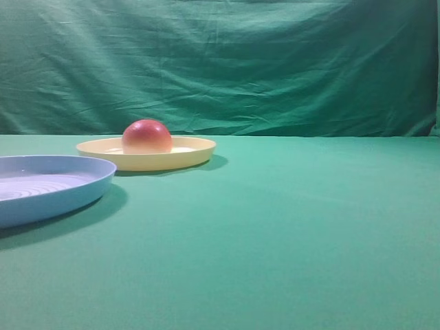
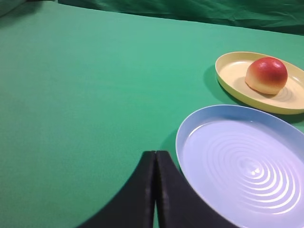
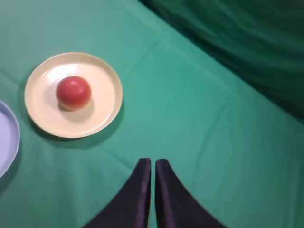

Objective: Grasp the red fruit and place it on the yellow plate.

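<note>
The red fruit (image 1: 146, 137) sits dome-up inside the yellow plate (image 1: 196, 152), about at the plate's middle. It shows in the left wrist view as the fruit (image 2: 266, 75) on the plate (image 2: 228, 71), and from above as the fruit (image 3: 73, 92) on the plate (image 3: 102, 76). My left gripper (image 2: 156, 153) is shut and holds nothing, low beside the blue plate. My right gripper (image 3: 152, 161) is shut and holds nothing, high above the cloth, to the right of the yellow plate. Neither arm shows in the exterior high view.
A light blue plate with ridged rings (image 1: 89, 189) lies at the near left, close to the yellow plate; its rim (image 2: 183, 128) is right by my left fingers. Green cloth (image 1: 295, 227) covers the table, with a green backdrop behind.
</note>
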`<state>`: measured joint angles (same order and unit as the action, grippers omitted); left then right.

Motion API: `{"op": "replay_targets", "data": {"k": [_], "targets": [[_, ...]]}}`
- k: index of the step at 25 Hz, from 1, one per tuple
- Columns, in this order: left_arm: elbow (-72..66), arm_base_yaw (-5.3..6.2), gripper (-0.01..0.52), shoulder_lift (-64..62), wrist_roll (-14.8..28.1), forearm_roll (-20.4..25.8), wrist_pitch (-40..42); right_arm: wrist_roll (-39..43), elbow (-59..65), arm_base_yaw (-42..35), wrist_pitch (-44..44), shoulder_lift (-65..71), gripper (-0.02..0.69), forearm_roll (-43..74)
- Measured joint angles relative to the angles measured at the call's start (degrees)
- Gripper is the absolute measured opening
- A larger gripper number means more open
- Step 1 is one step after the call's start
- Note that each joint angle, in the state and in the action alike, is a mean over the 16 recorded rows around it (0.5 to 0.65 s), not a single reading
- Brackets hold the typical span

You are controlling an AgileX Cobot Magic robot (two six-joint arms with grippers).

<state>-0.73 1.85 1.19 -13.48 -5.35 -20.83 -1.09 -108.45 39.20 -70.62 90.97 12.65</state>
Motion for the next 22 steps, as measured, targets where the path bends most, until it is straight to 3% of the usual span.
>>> {"op": "replay_targets", "data": {"k": [10,22], "targets": [[0.00,0.00,0.000,0.00,0.00,0.00,0.00,4.22,5.98,-0.22,-1.38,-18.30,0.000,3.69],[0.00,0.00,0.000,0.00,0.00,0.00,0.00,4.31,35.27,-10.94,8.45,-44.66,0.000,-2.70]]}}
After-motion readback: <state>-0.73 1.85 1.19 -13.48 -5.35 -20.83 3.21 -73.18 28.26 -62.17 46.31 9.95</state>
